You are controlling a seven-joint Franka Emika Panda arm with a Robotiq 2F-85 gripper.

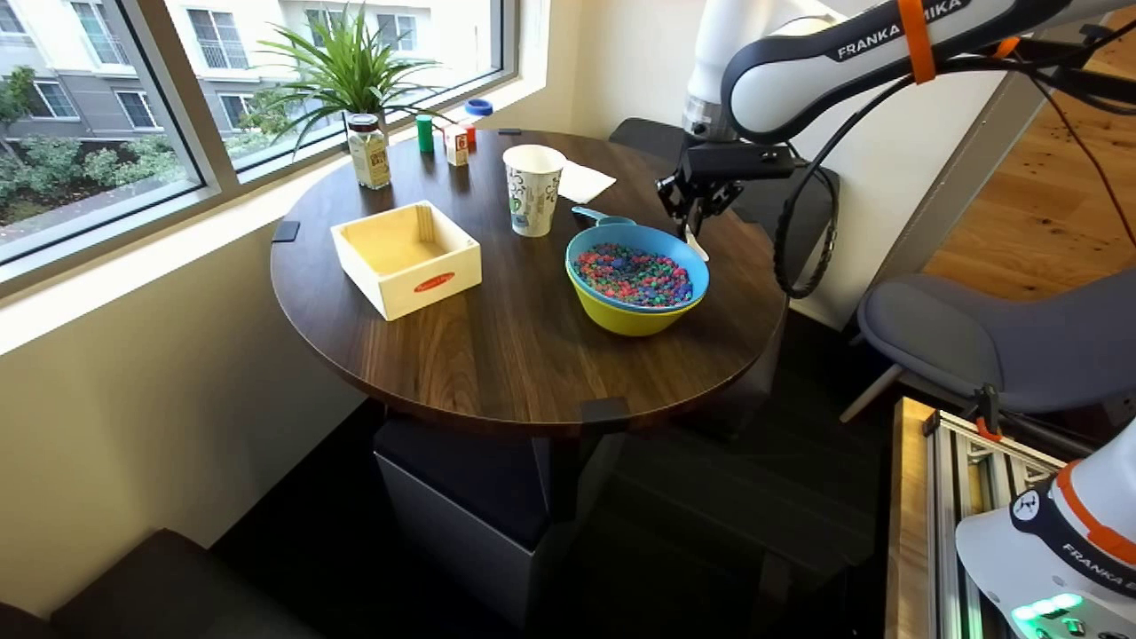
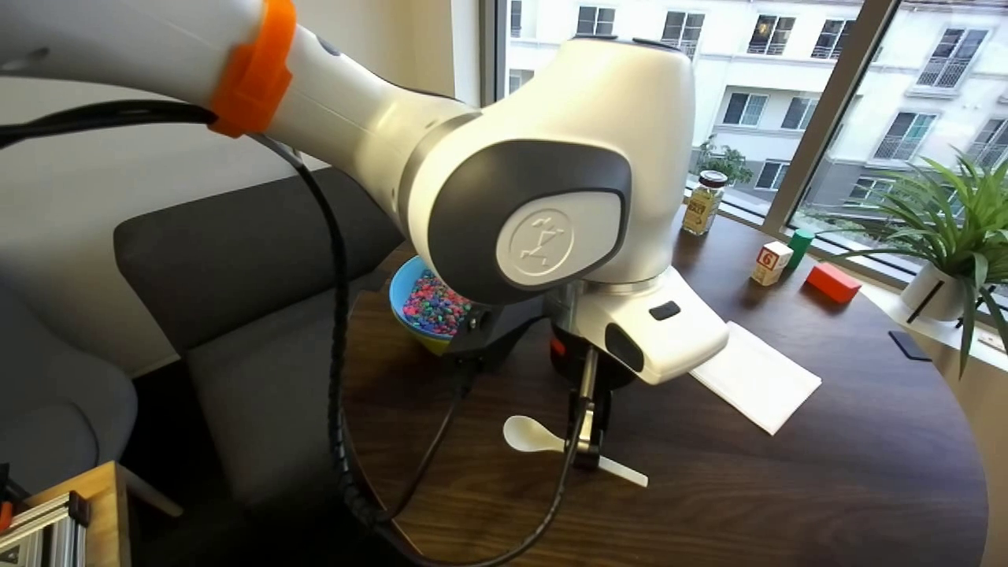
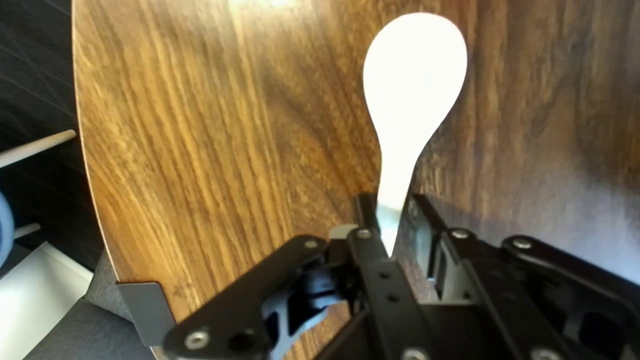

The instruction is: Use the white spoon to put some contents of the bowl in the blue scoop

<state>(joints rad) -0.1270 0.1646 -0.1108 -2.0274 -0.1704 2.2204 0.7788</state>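
The white spoon (image 3: 415,80) lies over the table in the wrist view, bowl end pointing away from my gripper (image 3: 392,207). Its handle runs between my nearly closed jaws, against the left finger (image 3: 366,207); whether the right finger presses it too, I cannot tell. In an exterior view the spoon (image 2: 531,435) sticks out on both sides of the gripper (image 2: 587,453). The yellow-green bowl (image 1: 632,323), blue inside, stands beside the gripper, heaped with multicoloured contents (image 1: 632,277). Behind the bowl rests the blue scoop (image 1: 612,220), partly hidden by its rim.
Left of the bowl stand a white paper cup (image 1: 531,191) and a light wooden square tray (image 1: 408,262). White paper (image 2: 760,382) lies flat behind the cup. A seasoning jar (image 2: 703,205) and small blocks, one red block (image 2: 832,282), stand toward the window.
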